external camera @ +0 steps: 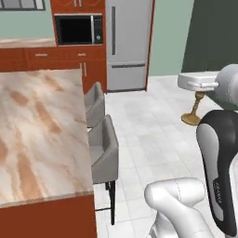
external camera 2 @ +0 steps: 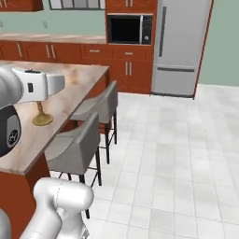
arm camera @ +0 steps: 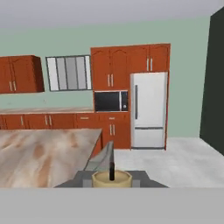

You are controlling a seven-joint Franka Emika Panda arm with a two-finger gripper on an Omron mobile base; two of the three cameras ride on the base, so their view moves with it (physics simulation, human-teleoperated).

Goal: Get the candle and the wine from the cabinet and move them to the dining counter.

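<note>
Left base view: gripper (external camera: 201, 91) at ~3 o'clock, clamped on candle (external camera: 195, 111) above its flared brass base, carried in air over floor tiles, dining counter (external camera: 37, 135) off at 9 o'clock. Right base view: candle base hangs at 9 o'clock, seen against counter top; grey stools (external camera 2: 74, 144) just beside. Hand view: cream wax top w/ dark wick at 6 o'clock between fingers. Judgement: light, rigid, top-heavy, brass prob. slick; stem grip suits, set down upright, gently.
</note>
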